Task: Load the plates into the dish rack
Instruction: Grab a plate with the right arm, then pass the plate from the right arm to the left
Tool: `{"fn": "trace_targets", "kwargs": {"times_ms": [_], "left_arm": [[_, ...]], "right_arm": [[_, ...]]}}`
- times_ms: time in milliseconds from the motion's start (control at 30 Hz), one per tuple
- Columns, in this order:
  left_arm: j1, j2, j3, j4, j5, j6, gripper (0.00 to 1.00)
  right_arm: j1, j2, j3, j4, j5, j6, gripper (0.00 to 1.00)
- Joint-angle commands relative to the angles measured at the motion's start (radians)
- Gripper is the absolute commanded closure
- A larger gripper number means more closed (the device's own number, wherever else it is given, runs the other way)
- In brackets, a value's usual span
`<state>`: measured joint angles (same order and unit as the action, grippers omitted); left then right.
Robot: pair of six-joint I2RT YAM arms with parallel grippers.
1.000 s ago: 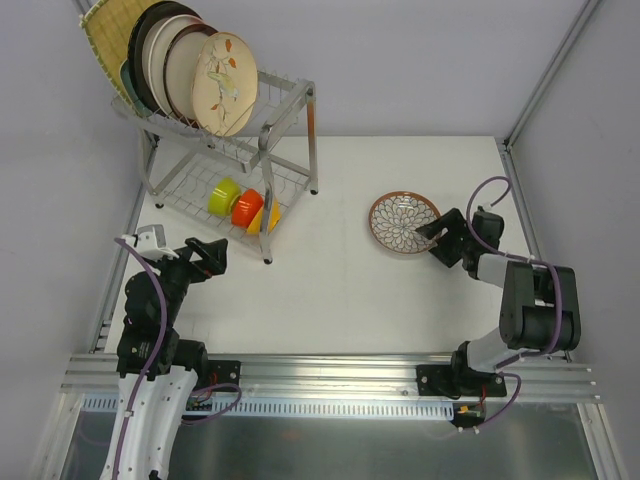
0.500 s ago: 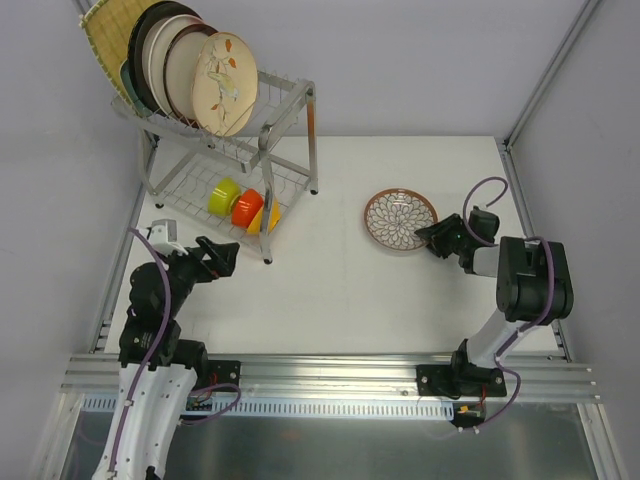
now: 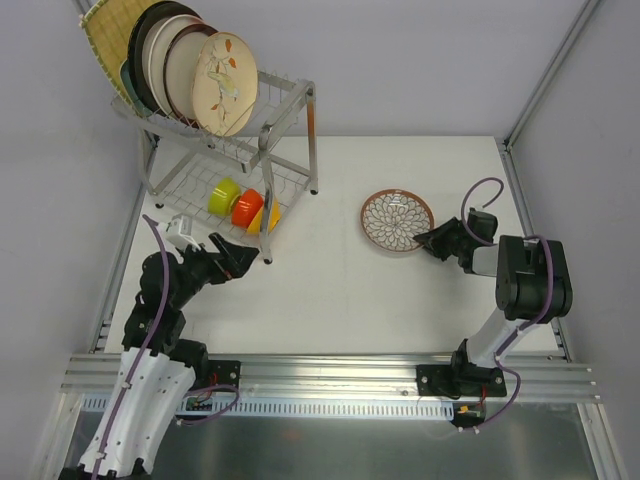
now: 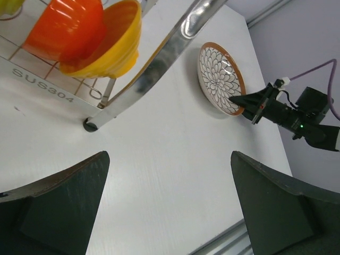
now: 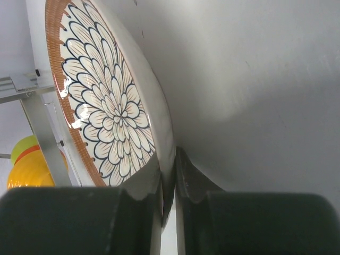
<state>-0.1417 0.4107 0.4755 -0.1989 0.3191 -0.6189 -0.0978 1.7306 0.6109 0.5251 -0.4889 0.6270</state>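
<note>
A white plate with a petal pattern and brown rim lies on the white table, right of centre. My right gripper is shut on its near right rim, one finger over the edge and one under. The dish rack stands at the back left, with several plates upright in its upper tier. My left gripper is open over bare table beside the rack's front leg, holding nothing.
Green, orange and yellow bowls sit in the rack's lower tier; the orange and yellow ones show in the left wrist view. Metal frame posts run along the table's sides. An aluminium rail lies along the near edge.
My right gripper has shut on the petal plate's rim, and the plate has slid slightly left. The left arm has swung forward and right, toward the rack's front leg, still open.
</note>
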Motion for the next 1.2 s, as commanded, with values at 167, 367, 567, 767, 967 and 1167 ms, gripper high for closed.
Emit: {"fn": "trace_targets", "kwargs": {"times_ms": [167,367,567,767,967,1167], "left_arm": [[-0.234,0.014,0.011,0.062,-0.153,-0.105,0.01],[-0.416,0.094,0.034,0.075,-0.314,-0.146,0.01],[-0.565,0.161,0.077,0.078,-0.509,-0.177,0.01],[-0.709,0.252,0.124,0.082,-0.687,-0.194,0.01],[-0.806,0.355,0.167,0.085,-0.795,-0.217,0.03],[-0.840,0.436,0.213,0.095,-0.821,-0.231,0.10]], "right_arm": [[0.076,-0.135,0.003,0.036,-0.131,-0.003,0.99],[0.153,-0.218,-0.007,-0.002,-0.184,-0.015,0.99],[0.256,-0.328,-0.005,-0.074,-0.257,-0.058,0.99],[0.322,-0.430,-0.010,-0.111,-0.309,-0.082,0.99],[0.381,-0.502,-0.016,-0.106,-0.344,-0.082,1.00],[0.428,-0.549,-0.022,-0.089,-0.344,-0.073,0.99]]}}
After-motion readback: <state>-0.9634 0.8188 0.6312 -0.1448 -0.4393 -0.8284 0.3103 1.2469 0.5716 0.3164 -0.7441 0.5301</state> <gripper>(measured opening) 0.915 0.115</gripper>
